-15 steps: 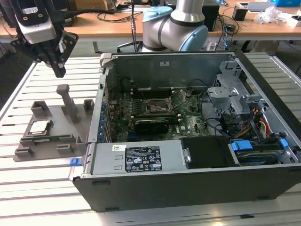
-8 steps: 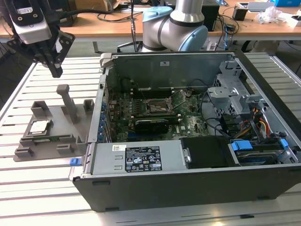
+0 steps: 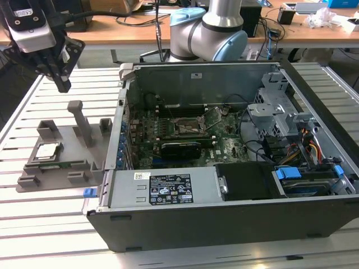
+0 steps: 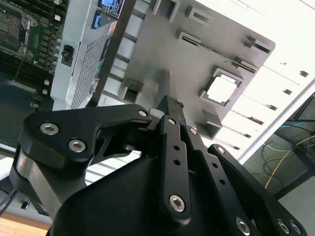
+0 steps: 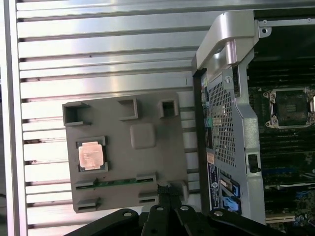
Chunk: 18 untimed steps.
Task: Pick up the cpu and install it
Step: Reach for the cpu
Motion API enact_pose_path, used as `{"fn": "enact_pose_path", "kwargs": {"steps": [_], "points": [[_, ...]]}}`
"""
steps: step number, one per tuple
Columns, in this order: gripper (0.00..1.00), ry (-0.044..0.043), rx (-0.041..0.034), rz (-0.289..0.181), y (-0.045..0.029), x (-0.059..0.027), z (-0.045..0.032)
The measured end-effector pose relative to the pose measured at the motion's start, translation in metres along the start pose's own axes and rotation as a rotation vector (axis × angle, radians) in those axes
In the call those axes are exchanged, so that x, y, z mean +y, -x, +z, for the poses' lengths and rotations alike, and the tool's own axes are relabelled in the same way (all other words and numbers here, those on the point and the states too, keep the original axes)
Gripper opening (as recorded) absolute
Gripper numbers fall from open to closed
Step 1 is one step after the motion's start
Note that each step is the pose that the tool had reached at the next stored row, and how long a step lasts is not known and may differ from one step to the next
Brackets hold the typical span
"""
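The cpu (image 3: pixel 46 151) is a small silver square lying in a recess of the grey fixture plate (image 3: pixel 78 147), at the exterior view's left. It also shows in both wrist views (image 4: pixel 221 89) (image 5: pixel 92 156). My gripper (image 3: pixel 63 84) hangs well above and behind the plate, apart from the cpu. Its black fingers (image 4: pixel 167 108) (image 5: pixel 166 189) are pressed together with nothing between them. The open motherboard socket (image 3: pixel 185 126) (image 5: pixel 288 108) lies inside the computer case, empty, with its metal frame around it.
The open computer case (image 3: pixel 224 224) stands to the exterior view's right of the plate, its raised side wall (image 5: pixel 231 98) between plate and motherboard. An upright post (image 3: pixel 81 123) rises from the plate near the cpu. Cables and a drive cage (image 3: pixel 275 112) fill the case's right part.
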<state>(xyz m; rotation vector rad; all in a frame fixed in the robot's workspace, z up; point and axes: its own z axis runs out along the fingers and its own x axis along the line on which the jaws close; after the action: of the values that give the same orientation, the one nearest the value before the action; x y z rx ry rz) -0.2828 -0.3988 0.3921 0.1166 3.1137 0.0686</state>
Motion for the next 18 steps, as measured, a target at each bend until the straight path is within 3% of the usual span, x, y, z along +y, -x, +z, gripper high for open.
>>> {"fn": "enact_pose_path", "kwargs": {"steps": [18], "points": [[0.11, -0.0001, 0.0, 0.0, -0.0136, -0.001, -0.0002]]}}
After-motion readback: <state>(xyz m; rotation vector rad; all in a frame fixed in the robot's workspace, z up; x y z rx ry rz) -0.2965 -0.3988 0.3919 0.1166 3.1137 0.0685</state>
